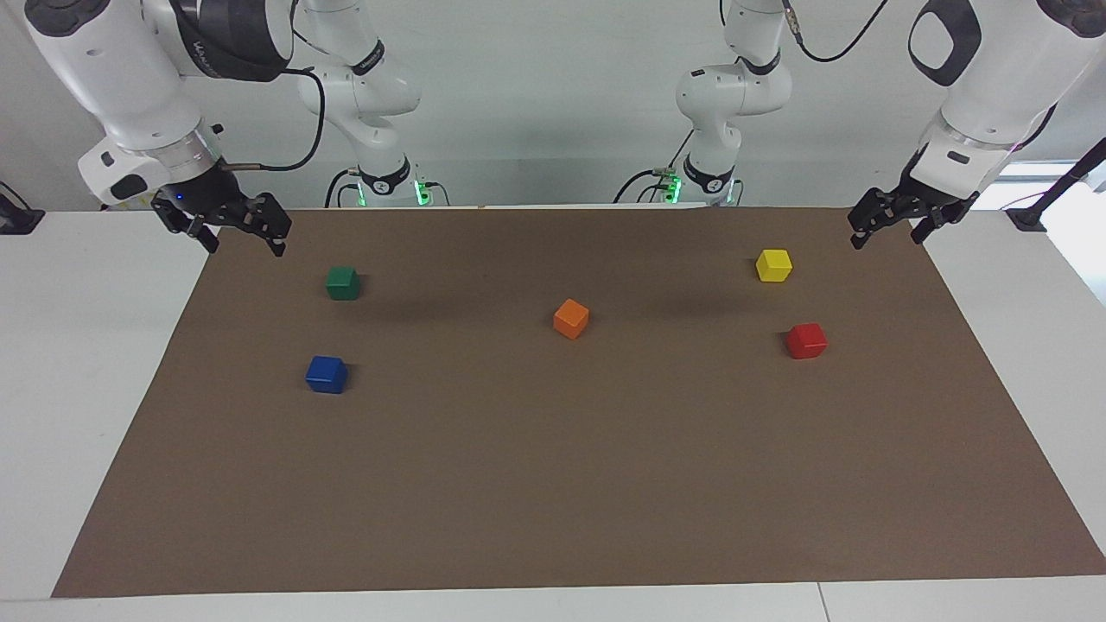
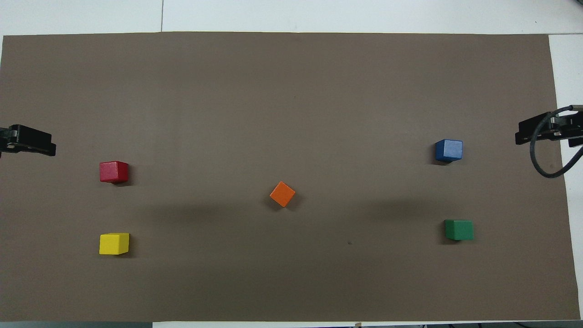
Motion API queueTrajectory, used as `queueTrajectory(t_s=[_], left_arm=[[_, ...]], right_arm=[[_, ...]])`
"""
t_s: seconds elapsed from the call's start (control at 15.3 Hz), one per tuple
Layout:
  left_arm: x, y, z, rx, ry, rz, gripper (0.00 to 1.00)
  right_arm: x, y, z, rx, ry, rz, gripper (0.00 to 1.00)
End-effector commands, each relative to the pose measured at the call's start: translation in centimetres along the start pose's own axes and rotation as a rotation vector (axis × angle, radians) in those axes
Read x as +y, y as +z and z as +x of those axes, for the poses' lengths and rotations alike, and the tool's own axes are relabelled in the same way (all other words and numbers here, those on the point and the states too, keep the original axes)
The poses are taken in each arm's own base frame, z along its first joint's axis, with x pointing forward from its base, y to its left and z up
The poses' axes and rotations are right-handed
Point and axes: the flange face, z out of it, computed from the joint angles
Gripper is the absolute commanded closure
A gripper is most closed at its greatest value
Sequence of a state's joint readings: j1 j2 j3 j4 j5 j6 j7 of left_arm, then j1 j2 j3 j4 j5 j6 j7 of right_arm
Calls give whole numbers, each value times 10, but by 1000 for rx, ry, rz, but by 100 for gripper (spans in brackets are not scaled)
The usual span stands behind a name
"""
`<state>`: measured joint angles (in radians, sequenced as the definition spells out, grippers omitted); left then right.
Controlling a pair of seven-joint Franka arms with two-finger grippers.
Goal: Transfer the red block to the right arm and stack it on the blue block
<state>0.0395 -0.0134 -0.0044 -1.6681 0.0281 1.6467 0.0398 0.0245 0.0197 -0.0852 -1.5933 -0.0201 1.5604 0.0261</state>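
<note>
Matt brown paper-like mat (image 1: pixel 553 484) over a smooth white table (image 1: pixel 86 363), with hard, painted-looking cubes on it.

The red block (image 1: pixel 806 340) and blue block (image 1: pixel 327 374) have smooth, slightly glossy faces. The right arm (image 1: pixel 112 78) has a glossy white plastic-looking shell, a silvery metallic wrist ring and a matt black gripper.
</note>
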Motion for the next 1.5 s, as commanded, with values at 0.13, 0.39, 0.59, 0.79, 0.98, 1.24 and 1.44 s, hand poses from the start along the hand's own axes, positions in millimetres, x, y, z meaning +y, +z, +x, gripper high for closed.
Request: queueTrajectory(t_s=[0.13,0.39,0.59,0.79,0.98,1.24,1.44], left_arm=[[0,69,5,15,17,-8,0],[0,129,4,48,15,-7,0],[4,167,4,51,11,-7,0],[5,202,-3,45,12,-10,0],[6,224,-8,62,7,-10,0],[5,239,-14,58,3,-11,0],[-1,254,-17,76,-9,-9,0]], right_arm=[[-1,-6,-5,30,-1,5,0],[4,-5,-7,22,4,5,0],[4,-4,-6,22,5,5,0],[3,-1,-9,11,3,5,0],[3,2,-9,6,3,5,0],[0,2,-10,9,2,7,0],[-2,3,-10,8,-1,5,0]])
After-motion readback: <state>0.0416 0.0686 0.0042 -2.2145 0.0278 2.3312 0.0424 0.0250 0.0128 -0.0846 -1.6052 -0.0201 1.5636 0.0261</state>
